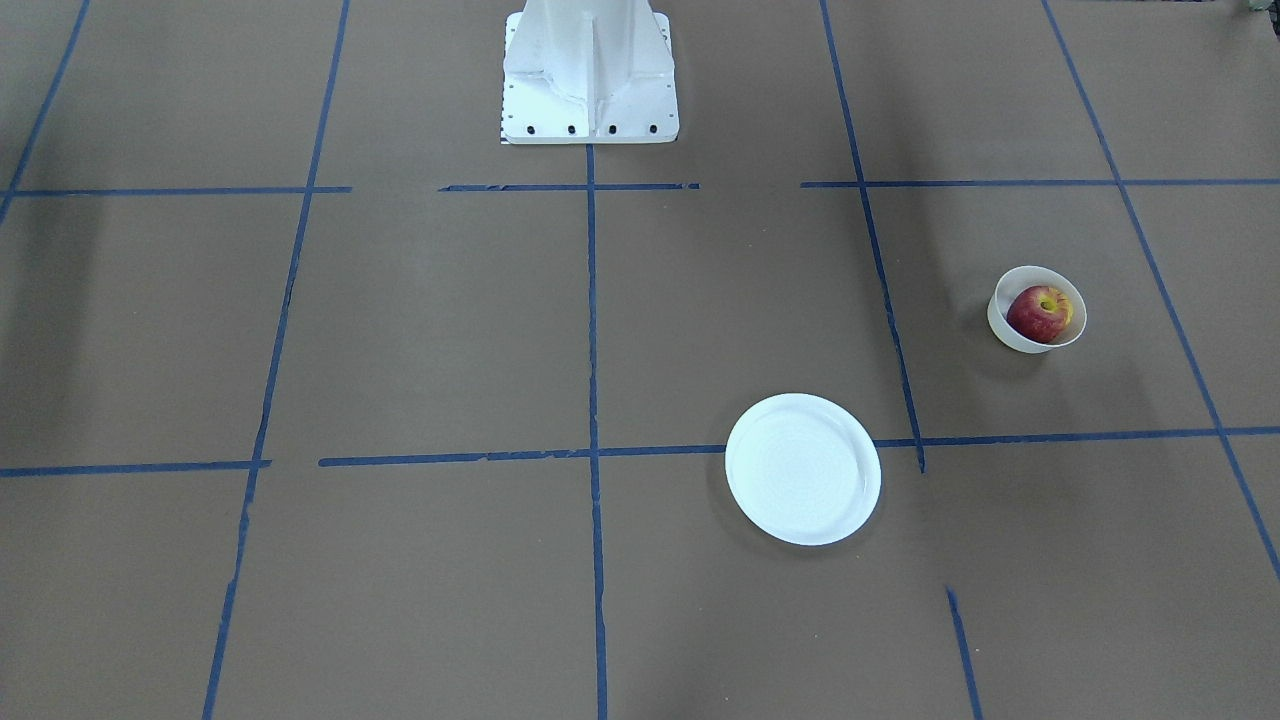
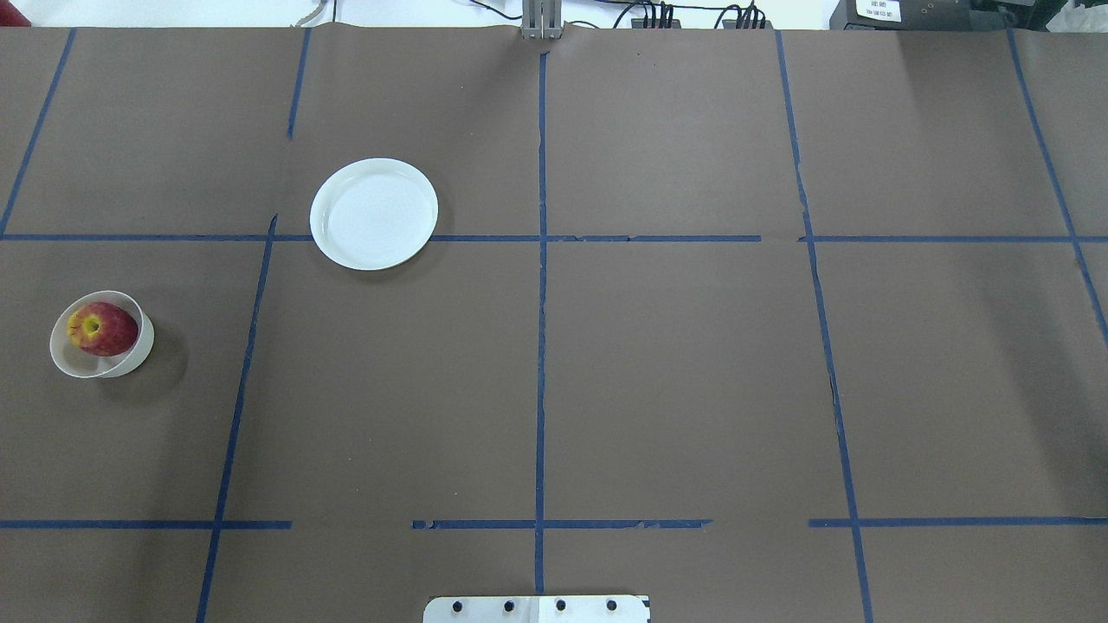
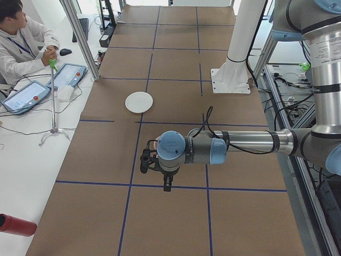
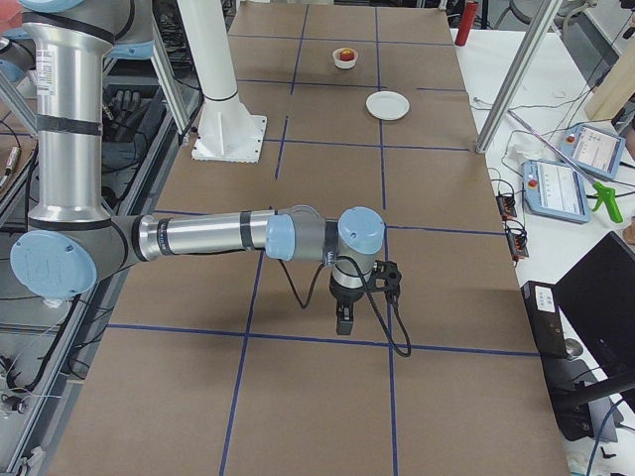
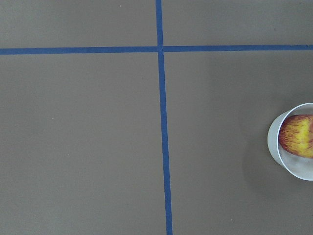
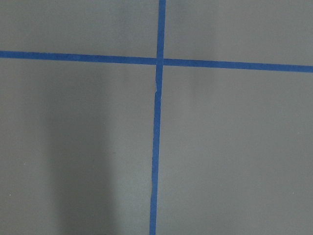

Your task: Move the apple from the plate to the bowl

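Observation:
The red apple (image 1: 1040, 312) with a yellow stem patch sits inside the small white bowl (image 1: 1008, 334) on the robot's left side of the table. Both also show in the overhead view, the apple (image 2: 102, 329) in the bowl (image 2: 86, 368), and at the right edge of the left wrist view (image 5: 297, 135). The flat white plate (image 1: 803, 468) (image 2: 374, 213) lies bare, apart from the bowl. My left gripper (image 3: 167, 184) hangs above the table near the bowl's area. My right gripper (image 4: 342, 321) hangs over the far right end. I cannot tell whether either is open.
The robot's white base (image 1: 590, 80) stands at the table's middle edge. Blue tape lines grid the brown table. An operator (image 3: 21, 42) sits at a side desk with tablets, and a red bottle (image 3: 16, 225) lies there.

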`<action>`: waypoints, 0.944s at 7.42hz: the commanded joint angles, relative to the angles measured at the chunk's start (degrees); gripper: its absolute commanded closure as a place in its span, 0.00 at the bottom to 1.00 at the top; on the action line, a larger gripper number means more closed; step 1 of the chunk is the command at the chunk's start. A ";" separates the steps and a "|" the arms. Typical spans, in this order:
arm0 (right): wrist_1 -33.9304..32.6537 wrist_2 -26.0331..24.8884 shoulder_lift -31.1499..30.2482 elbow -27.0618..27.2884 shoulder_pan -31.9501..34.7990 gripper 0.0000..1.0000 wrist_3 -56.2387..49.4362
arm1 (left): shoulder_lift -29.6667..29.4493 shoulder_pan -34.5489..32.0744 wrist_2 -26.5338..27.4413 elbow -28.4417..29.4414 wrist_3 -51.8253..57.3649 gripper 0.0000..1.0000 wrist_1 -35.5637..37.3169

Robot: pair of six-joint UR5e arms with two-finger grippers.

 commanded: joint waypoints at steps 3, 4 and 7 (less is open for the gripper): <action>-0.02 0.00 0.00 0.03 0.00 0.00 0.00 | -0.42 0.10 -0.22 -0.26 0.33 0.00 -0.11; -0.02 0.00 0.00 -0.06 0.00 0.00 -0.09 | -0.60 0.10 -0.22 0.44 0.33 0.00 -0.11; -0.02 0.00 0.00 -0.06 0.00 0.00 0.00 | 0.10 0.10 -0.22 -0.34 0.42 0.00 0.07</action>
